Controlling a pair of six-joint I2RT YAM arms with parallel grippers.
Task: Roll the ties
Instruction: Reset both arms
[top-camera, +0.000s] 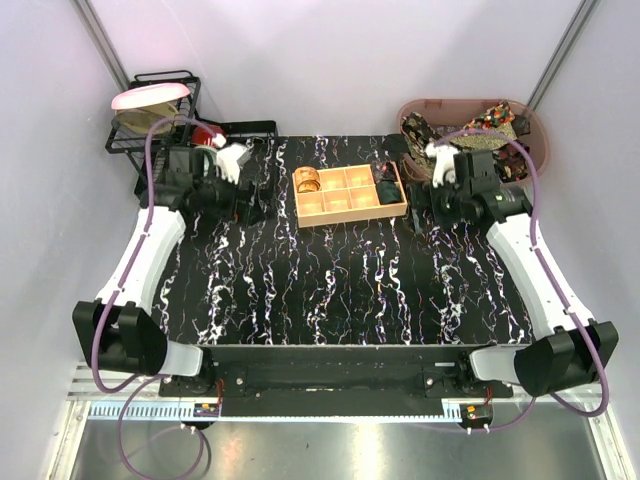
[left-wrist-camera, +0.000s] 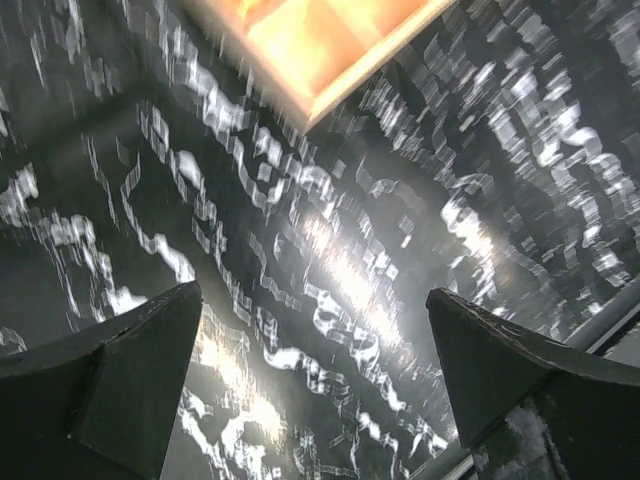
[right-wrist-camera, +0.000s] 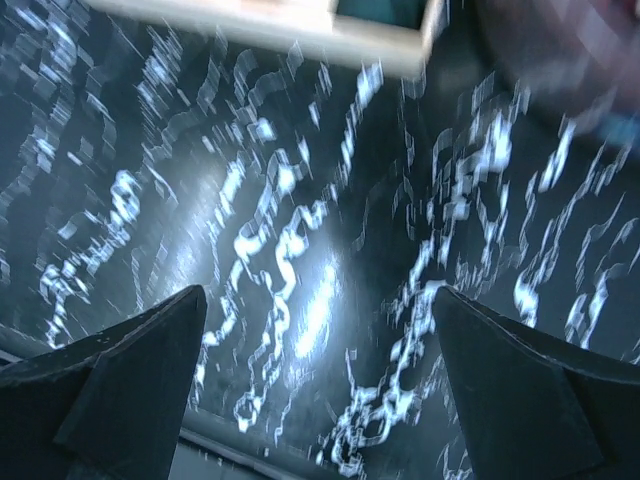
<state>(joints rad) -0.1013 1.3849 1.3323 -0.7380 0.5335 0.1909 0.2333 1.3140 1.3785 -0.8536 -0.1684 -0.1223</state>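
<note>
Right tool agape; ties heaped, directionless

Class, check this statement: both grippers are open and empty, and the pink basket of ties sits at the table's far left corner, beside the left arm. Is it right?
Not quite. The top view shows the pink basket holding the ties at the far right corner, beside the right arm. The rest holds: the left gripper and the right gripper are both open and empty.
</note>
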